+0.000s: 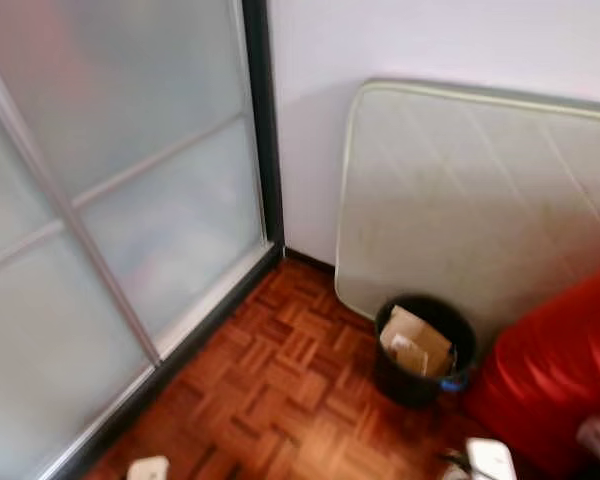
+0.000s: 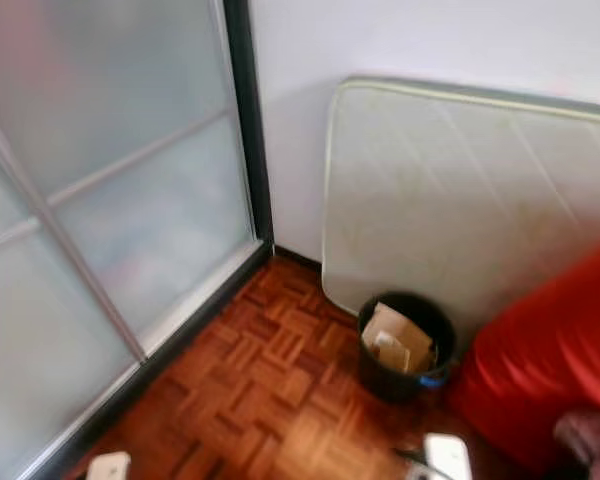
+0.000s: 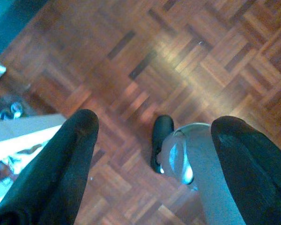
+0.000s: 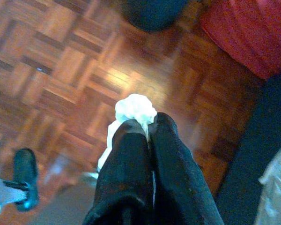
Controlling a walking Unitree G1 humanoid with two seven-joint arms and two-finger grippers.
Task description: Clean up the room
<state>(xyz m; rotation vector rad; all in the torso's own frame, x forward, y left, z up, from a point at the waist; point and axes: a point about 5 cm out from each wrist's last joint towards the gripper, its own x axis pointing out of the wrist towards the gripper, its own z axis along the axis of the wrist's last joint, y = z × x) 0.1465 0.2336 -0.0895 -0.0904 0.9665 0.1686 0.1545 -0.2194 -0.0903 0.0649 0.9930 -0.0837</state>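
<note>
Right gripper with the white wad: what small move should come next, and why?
Probably carry it forward to above the bin. The right gripper is shut on a white wad over bare parquet, and the black bin, already holding cardboard, stands ahead beside the red cushion. The left gripper is open and holds nothing.

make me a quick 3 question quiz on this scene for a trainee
1. True or false: the black bin by the wall holds cardboard.
2. What does the right gripper hold?
A. a bottle
B. a white crumpled wad
C. nothing
3. Fill in: the left gripper's fingers stand ____ above the parquet floor.

Key
1. True
2. B, the white crumpled wad is pinched between its shut fingers.
3. open
</note>
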